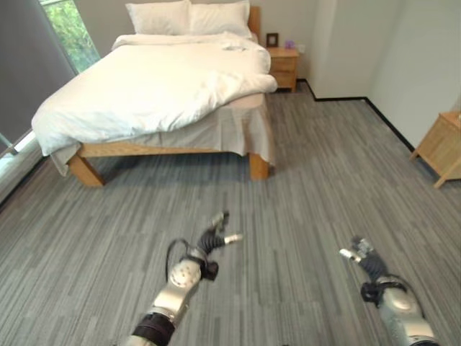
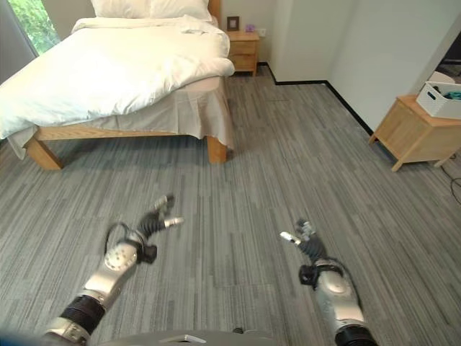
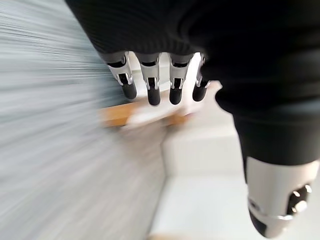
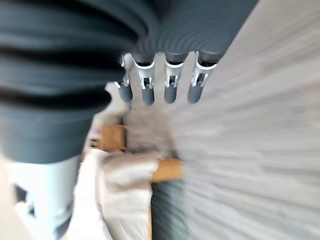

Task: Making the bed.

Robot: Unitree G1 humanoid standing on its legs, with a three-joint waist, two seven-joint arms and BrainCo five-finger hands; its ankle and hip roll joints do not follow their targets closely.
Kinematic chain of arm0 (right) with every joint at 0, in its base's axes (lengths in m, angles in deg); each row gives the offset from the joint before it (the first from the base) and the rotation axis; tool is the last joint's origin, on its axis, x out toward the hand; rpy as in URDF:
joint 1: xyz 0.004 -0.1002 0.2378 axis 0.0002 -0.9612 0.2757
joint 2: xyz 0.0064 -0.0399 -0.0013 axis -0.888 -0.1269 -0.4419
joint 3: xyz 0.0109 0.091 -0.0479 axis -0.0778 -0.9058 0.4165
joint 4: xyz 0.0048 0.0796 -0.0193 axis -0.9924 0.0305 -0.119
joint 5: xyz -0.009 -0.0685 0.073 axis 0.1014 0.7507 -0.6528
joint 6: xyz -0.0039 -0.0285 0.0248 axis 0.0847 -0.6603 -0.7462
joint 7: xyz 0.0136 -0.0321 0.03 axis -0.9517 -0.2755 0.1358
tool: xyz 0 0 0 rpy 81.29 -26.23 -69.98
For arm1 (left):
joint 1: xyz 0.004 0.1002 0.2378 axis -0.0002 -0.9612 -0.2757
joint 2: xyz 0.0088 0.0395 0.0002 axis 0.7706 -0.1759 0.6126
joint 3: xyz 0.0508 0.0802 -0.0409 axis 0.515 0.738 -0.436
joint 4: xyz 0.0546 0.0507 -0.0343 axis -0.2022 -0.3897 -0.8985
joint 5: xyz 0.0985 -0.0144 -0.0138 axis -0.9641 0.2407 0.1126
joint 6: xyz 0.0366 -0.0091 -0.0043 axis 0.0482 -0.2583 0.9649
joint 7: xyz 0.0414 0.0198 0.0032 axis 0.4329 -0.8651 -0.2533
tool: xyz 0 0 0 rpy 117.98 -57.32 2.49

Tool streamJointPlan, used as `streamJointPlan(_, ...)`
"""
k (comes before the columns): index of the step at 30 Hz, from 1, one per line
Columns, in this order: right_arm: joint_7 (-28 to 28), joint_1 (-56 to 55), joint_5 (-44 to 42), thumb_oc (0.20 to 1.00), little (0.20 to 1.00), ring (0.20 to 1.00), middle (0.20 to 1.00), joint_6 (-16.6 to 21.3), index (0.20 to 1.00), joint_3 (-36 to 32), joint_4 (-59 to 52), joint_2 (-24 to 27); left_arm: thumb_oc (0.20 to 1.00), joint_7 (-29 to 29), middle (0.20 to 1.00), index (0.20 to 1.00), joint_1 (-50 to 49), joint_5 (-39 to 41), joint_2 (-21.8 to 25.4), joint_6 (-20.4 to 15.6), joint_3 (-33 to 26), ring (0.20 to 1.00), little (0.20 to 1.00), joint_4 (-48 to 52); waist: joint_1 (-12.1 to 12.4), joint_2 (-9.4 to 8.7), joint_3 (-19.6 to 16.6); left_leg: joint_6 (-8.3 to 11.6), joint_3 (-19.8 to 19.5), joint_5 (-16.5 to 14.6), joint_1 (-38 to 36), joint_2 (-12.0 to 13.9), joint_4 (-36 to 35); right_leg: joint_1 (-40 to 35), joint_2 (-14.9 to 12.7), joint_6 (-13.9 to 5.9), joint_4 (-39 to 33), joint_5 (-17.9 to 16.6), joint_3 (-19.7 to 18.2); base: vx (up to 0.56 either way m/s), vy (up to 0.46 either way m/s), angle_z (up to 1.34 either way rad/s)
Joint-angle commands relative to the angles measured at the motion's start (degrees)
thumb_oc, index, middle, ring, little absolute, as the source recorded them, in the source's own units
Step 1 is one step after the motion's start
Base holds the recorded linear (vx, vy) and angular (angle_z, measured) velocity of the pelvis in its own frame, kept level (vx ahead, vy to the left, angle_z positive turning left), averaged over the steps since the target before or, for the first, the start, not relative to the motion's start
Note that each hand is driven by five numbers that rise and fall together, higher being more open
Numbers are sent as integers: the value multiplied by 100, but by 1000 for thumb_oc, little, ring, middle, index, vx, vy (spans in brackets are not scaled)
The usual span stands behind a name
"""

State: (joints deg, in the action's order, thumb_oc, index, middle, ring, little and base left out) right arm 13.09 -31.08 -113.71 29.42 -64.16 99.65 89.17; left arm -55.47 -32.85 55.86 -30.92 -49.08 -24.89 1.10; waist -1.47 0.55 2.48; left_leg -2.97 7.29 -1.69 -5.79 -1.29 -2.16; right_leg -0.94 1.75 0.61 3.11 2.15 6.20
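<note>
Left hand (image 1: 215, 239) and right hand (image 1: 362, 254) hang open-fingered, empty, well short of the bed (image 1: 151, 90).

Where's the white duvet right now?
The white duvet lies spread over the wooden bed, ahead and to the robot's left in the eye views, below the pillows and beside the nightstand.

Nightstand (image 1: 283, 66) beside headboard; wooden side table (image 2: 416, 131) holding white bin (image 2: 441, 99).

Grey plank floor (image 1: 310, 180) — wooden nightstand (image 1: 283, 66), window (image 1: 70, 30).
</note>
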Motion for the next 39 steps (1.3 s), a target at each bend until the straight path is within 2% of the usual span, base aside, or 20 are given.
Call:
streamJointPlan(1,-27,43,232,1000,1000,1000,1000,212,1000,4,20,-275,1000,137,1000,1000,-40,28,159,5,-164,1000,1000,-299,-36,-400,37,456,-12,63,-242,182,-284,-589,-873,-909,-718,-628,-217,0,0,0)
streamJointPlan(9,-56,85,99,1000,1000,1000,1000,234,1000,41,-151,-371,1000,124,1000,1000,-280,437,19,1,-260,1000,1000,16,-13,-402,223,419,158,106,-149,182,-284,-323,-923,-969,-402,-655,-276,-8,15,-3)
streamJointPlan(11,-87,101,29,1000,1000,1000,1000,297,1000,21,-402,-400,1000,166,1000,1000,-321,535,-11,-7,-283,1000,1000,162,-26,-339,336,348,230,112,-98,186,-284,157,-936,-1117,340,-730,-377,-56,74,-18)
streamJointPlan(13,-131,131,-21,1000,1000,1000,1000,335,1000,20,-620,-416,1000,204,1000,1000,-344,491,22,8,-299,1000,1000,309,-54,-293,478,263,305,147,-77,164,-284,799,-919,-1417,1508,-1253,-610,-54,102,-47)
streamJointPlan(15,-186,165,-73,1000,1000,1000,1000,404,1000,32,-884,-483,1000,307,1000,1000,-255,579,14,-19,-366,1000,1000,438,-204,-133,717,227,294,138,-193,293,-284,1593,-814,-1499,2737,-1633,-704,117,85,-35)
streamJointPlan(16,-209,185,-67,1000,1000,1000,1000,408,1000,16,-913,-510,1000,334,1000,1000,-231,560,37,-42,-407,1000,1000,494,-205,-121,722,261,312,199,-258,313,-284,1747,-990,-1466,2650,-1695,-589,452,-40,-12)
streamJointPlan(17,-207,162,-98,1000,1000,1000,1000,411,1000,-26,-1059,-568,1000,373,1000,1000,-201,592,77,-70,-503,1000,1000,639,-297,-152,683,407,388,161,-494,345,-284,1922,-1473,-1412,1769,-1731,-276,385,-76,-10)
streamJointPlan(19,-203,110,-113,1000,1000,1000,1000,425,1000,-67,-1114,-566,1000,371,1000,1000,-219,665,86,-118,-553,1000,1000,729,-394,-142,707,505,336,100,-654,416,-284,1865,-1513,-1449,1313,-1794,-254,373,-148,-7)
streamJointPlan(21,-230,74,-150,1000,1000,1000,1000,480,1000,-157,-1028,-537,1000,398,1000,1000,-130,802,80,-219,-601,1000,1000,659,-604,-208,706,711,190,65,-924,515,-284,1963,-1388,-1526,38,-1872,-434,507,-252,-15)
streamJointPlan(24,-209,-9,-144,1000,1000,1000,1000,480,1000,-214,-1030,-496,1000,356,1000,1000,-73,837,77,-229,-594,1000,1000,599,-733,-168,689,903,126,-2,-1148,795,-284,1978,-1186,-1561,-535,-1993,-556,360,-201,27)
streamJointPlan(25,-176,-59,-135,1000,1000,1000,1000,466,1000,-215,-1034,-490,1000,360,1000,1000,-65,871,50,-227,-596,1000,1000,608,-754,-161,641,996,131,-10,-1311,932,-284,2103,-1158,-1561,-613,-2109,-395,873,-582,46)
streamJointPlan(26,-83,-221,-104,1000,1000,1000,1000,404,1000,-272,-1189,-406,1000,318,1000,1000,-39,905,34,-154,-567,1000,1000,711,-750,-72,540,1155,-87,809,-1374,1304,192,1938,-1032,-1405,-73,-1774,-175,686,-480,48)
streamJointPlan(27,-83,-219,-104,1000,1000,1000,1000,404,1000,-271,-1188,-408,1000,318,1000,1000,-39,905,35,-153,-569,1000,1000,711,-759,-82,531,1154,-99,820,-1357,1294,190,1948,-1046,-1405,-75,-1779,-173,672,-502,58)
streamJointPlan(28,-90,-153,-184,1000,1000,1000,1000,416,1000,-226,-1102,-381,1000,299,1000,1000,-62,895,3,-122,-567,1000,1000,751,-762,-71,526,1190,-224,1452,-1157,1471,890,1872,-944,-1187,89,-1661,-117,400,-393,54)
streamJointPlan(29,-81,-75,-396,1000,1000,1000,1000,404,1000,-172,-1096,-391,1000,348,1000,1000,-83,932,-25,-96,-619,1000,1000,765,-683,-122,519,1148,-260,2004,-756,1645,1983,1642,-853,-884,198,-1266,-3,571,-615,53)
streamJointPlan(31,20,16,-748,1000,1000,1000,1000,423,1000,-45,-1034,-402,1000,354,1000,1000,-97,1071,-56,-27,-692,1000,1000,885,-440,-362,634,1020,-184,2338,237,1778,3654,1069,-685,-426,149,-981,107,582,-661,18)
streamJointPlan(33,61,55,-638,1000,1000,1000,1000,356,1000,46,-1065,-229,1000,238,1000,1000,-78,1131,-48,-10,-637,1000,1000,888,-53,-629,822,856,-477,1909,1182,1194,4911,512,-629,-236,-36,-773,-120,568,-496,-32)
streamJointPlan(35,-5,199,-625,1000,1000,1000,1000,288,1000,77,-1019,-109,1000,222,1000,1000,108,1201,-87,49,-487,1000,1000,750,92,-651,878,812,-358,1644,1891,1051,5014,95,-598,-182,-132,-619,-226,517,-295,-48)
streamJointPlan(38,57,329,-810,1000,1000,1000,1000,340,1000,103,-1201,-119,1000,134,1000,1000,261,1410,-209,-7,-205,1000,1000,637,286,-561,731,769,-279,1533,2184,567,3322,-452,-570,-255,-252,-412,-333,668,-108,-13)
streamJointPlan(39,108,416,-782,1000,1000,1000,1000,394,1000,208,-1181,-115,1000,129,1000,1000,245,1344,-237,-52,-161,1000,1000,643,425,-436,672,772,-309,1679,2154,340,1987,-637,-404,-309,-344,-305,-428,629,-27,-31)
